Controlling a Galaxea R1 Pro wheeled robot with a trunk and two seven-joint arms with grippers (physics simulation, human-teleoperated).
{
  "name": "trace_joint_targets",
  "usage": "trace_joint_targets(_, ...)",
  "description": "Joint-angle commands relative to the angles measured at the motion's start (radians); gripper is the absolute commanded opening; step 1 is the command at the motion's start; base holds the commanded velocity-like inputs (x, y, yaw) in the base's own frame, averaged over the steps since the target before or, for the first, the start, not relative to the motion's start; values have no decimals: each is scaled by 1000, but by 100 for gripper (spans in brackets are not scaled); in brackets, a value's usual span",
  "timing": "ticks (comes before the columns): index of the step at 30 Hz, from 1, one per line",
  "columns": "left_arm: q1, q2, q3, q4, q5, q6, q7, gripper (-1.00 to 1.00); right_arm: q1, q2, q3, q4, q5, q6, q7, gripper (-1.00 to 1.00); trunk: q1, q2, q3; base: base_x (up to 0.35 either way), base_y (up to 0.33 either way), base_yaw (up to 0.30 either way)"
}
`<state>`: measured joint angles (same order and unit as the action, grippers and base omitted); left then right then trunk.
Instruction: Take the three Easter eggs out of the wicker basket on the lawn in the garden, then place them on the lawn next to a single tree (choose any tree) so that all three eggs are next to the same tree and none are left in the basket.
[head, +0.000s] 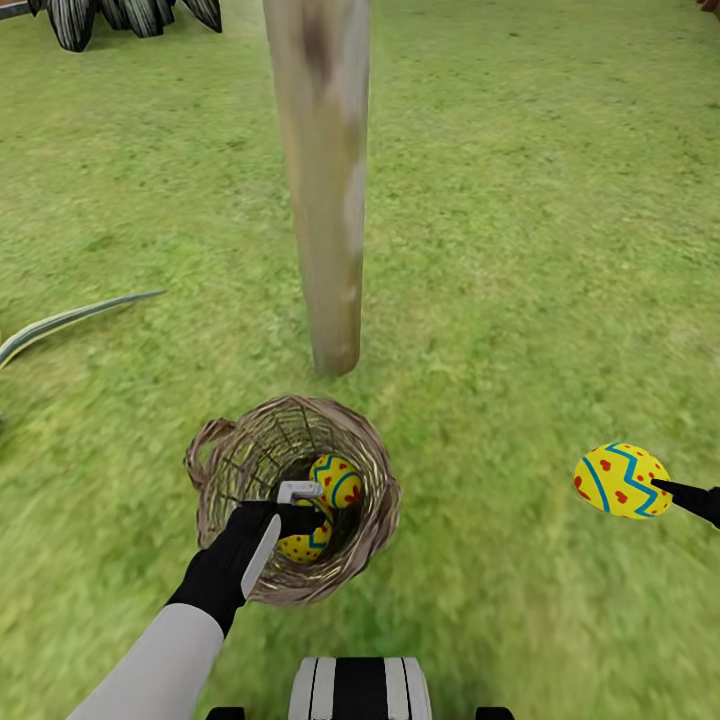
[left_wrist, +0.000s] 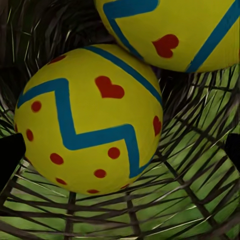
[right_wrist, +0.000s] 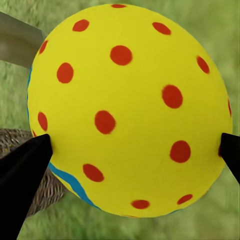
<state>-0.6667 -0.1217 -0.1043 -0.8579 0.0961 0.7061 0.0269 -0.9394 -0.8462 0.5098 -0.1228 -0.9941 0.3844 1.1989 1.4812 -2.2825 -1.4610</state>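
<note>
Grass (head: 520, 250) spreads all round, with the tree (head: 322, 190) rising straight from it at the middle of the head view. Just in front of the trunk's foot, on the robot's side, the basket (head: 372, 470) sits on the grass, its loop handle turned toward the left.

Two eggs lie in the basket. The far egg (head: 337, 478) rests nearer the tree; the near egg (head: 305, 542) lies partly under the left hand (head: 296, 512). In the left wrist view the two eggs touch, the near egg (left_wrist: 87, 120) lying on the open weave (left_wrist: 190, 200) with grass showing through, the far egg (left_wrist: 175, 30) beyond it.

The left hand reaches down into the basket from the robot's side. Its dark fingertips (left_wrist: 9, 157) stand spread at either side of the near egg, close to it; I cannot tell whether they touch it.

The right hand (head: 668, 492) is out at the right, well apart from the basket, and pinches the third egg (head: 620, 480) above the grass. In the right wrist view both fingers (right_wrist: 25, 175) press against the sides of this egg (right_wrist: 130, 110), whose red-dotted end faces the camera, with the trunk (right_wrist: 17, 45) and the basket's rim (right_wrist: 45, 192) behind it.

A striped leaf (head: 70, 322) lies on the grass at the far left.
</note>
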Motion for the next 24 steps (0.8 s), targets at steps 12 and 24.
trace_joint_targets(12,0,1,0,-1,13,-15,111,100,-1,1,7,0,-11,10,2,-100,46,-85,-38,0,0,0)
trace_joint_targets(24,1,-4,-5,0,17,-19,130,100,-1,1,7,0,-11,9,2,-100,54,-99,-45,0,0,0)
